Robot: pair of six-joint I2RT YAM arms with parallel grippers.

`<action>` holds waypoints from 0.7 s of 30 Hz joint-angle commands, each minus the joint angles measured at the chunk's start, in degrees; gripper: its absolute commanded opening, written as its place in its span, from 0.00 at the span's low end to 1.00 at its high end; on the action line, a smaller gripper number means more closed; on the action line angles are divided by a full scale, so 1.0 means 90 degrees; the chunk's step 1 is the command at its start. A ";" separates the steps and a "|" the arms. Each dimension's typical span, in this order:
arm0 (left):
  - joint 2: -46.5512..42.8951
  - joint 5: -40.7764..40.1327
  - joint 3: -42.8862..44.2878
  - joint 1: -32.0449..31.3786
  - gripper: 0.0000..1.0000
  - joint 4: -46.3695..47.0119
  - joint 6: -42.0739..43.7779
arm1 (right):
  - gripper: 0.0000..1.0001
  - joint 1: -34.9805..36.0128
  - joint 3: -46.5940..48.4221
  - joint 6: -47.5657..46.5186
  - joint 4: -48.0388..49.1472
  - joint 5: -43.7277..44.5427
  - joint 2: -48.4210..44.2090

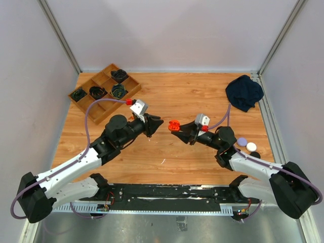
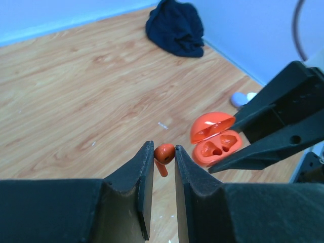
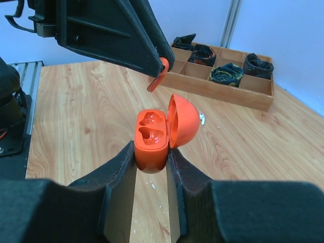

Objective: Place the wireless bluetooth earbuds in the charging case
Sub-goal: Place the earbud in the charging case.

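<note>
Pale walls (image 1: 177, 30) close in three sides of a wooden table (image 1: 202, 101) with a warm orange-brown grain, and metal posts (image 1: 61, 35) stand in the two far corners. At the far left of the table sits a wooden tray (image 1: 101, 109) split into compartments, four of which hold dark coiled bundles (image 1: 120, 75). A crumpled dark blue cloth (image 1: 244, 92) lies at the far right. Near the right arm, three small round cases lie close together on the wood: lavender (image 1: 242, 141), white (image 1: 251, 146) and black (image 1: 255, 155).

Both arms reach toward the middle of the table, their tips near each other and raised off the wood. The left gripper (image 2: 163, 148) is nearly closed, pinching an orange earbud (image 2: 165, 151) between its fingertips with the stem hanging down. The right gripper (image 3: 152, 154) is clamped on the lower half of an orange charging case (image 3: 152, 136), whose lid is swung open so its two wells show. The earbud is close to the open case but not touching it.
</note>
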 commanded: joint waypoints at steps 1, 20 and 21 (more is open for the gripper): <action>-0.0241 0.0728 -0.0262 -0.0064 0.19 0.1247 0.0229 | 0.11 -0.0063 0.0258 0.0415 0.0814 -0.0298 0.0152; 0.0011 0.1659 -0.0673 -0.0266 0.19 0.2787 0.0396 | 0.10 -0.0055 0.0224 0.0942 0.1757 -0.0348 0.0620; 0.0052 0.1673 -0.0677 -0.0276 0.19 0.2834 0.0406 | 0.10 -0.0056 0.0226 0.0955 0.1767 -0.0360 0.0614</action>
